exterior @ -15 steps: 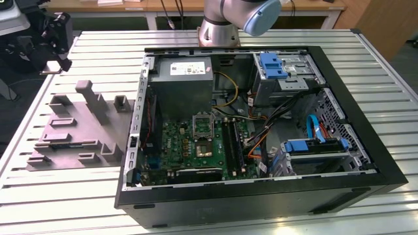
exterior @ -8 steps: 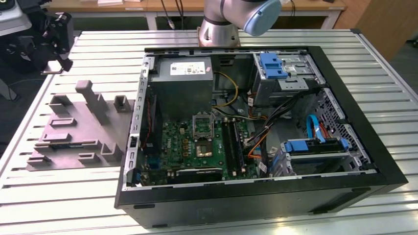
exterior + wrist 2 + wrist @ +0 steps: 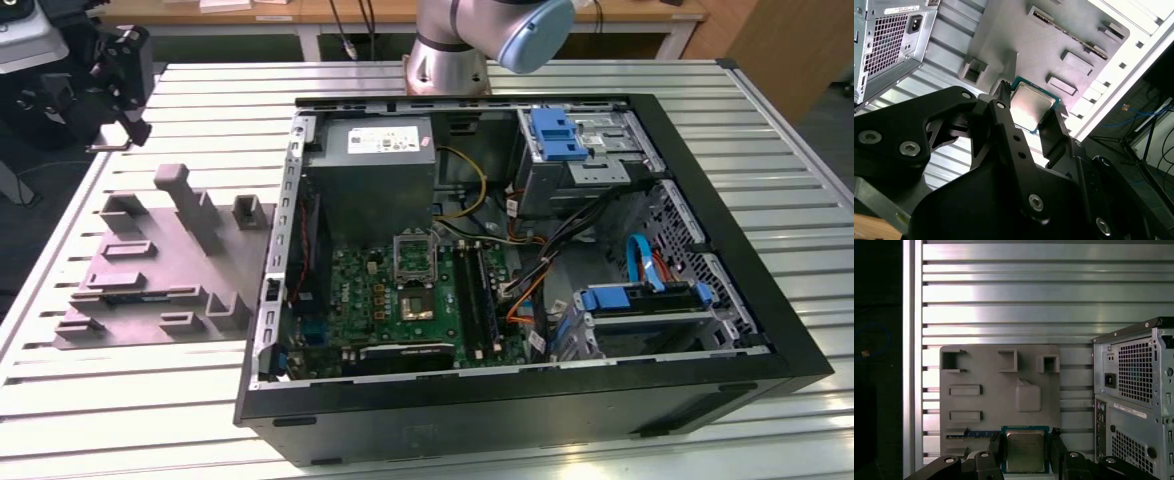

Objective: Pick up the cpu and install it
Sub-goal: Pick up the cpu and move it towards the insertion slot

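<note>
**Claw clamped on the cpu above the grey tray**

In both wrist views the claw (image 3: 1026, 436) (image 3: 1028, 101) is closed on the cpu (image 3: 1025, 454) (image 3: 1036, 107). One black finger (image 3: 1056, 446) (image 3: 1004, 117) presses against each of two opposite edges. The chip sits flat between them, its pale metal top facing the cameras and a thin green rim showing around it.

The chip looks to be held clear of the surface. The grey tray (image 3: 984, 371) (image 3: 1004, 30) with its raised blocks and recesses lies beneath and beyond the claw, resting on the slatted metal bench (image 3: 1004, 290). The vented back of the computer case (image 3: 1134, 390) (image 3: 884, 50) stands off to one side of the claw, well apart from the chip.

In the exterior view the case (image 3: 747, 372) lies open on the bench (image 3: 781, 120), its green motherboard (image 3: 380, 300) exposed. The tray (image 3: 147, 265) is just beside the case, at the exterior view's left.
</note>
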Action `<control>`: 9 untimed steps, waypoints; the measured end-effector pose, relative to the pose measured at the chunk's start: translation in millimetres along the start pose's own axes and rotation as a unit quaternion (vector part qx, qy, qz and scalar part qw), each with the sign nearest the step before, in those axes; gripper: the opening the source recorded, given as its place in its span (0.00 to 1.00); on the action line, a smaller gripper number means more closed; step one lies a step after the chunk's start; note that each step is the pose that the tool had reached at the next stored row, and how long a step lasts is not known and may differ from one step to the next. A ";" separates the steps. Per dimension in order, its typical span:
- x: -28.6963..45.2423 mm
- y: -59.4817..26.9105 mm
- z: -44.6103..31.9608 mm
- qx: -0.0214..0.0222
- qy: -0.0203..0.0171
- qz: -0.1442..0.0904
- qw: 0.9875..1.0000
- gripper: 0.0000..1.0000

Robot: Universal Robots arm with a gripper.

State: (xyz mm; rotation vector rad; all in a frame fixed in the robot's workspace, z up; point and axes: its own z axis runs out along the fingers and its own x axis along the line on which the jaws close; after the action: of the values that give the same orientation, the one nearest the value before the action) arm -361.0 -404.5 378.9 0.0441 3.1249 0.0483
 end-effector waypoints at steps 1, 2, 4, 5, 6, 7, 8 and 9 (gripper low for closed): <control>-0.2 0.0 0.0 0.000 0.000 0.000 1.000 0.47; -0.6 0.0 0.0 0.000 0.000 0.000 1.000 0.47; -1.5 0.0 0.0 0.000 0.000 0.000 1.000 0.47; -2.2 0.0 0.0 0.000 0.000 0.000 1.000 0.47; -3.0 0.1 0.0 0.000 0.000 0.000 1.000 0.47; -3.8 0.1 0.0 0.000 0.000 0.000 1.000 0.47; -4.3 0.1 0.1 0.000 0.000 0.000 1.000 0.47; -4.7 0.1 0.1 0.000 0.000 0.000 1.000 0.47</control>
State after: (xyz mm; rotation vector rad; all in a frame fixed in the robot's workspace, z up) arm -356.3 -404.5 378.9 0.0442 3.1249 0.0483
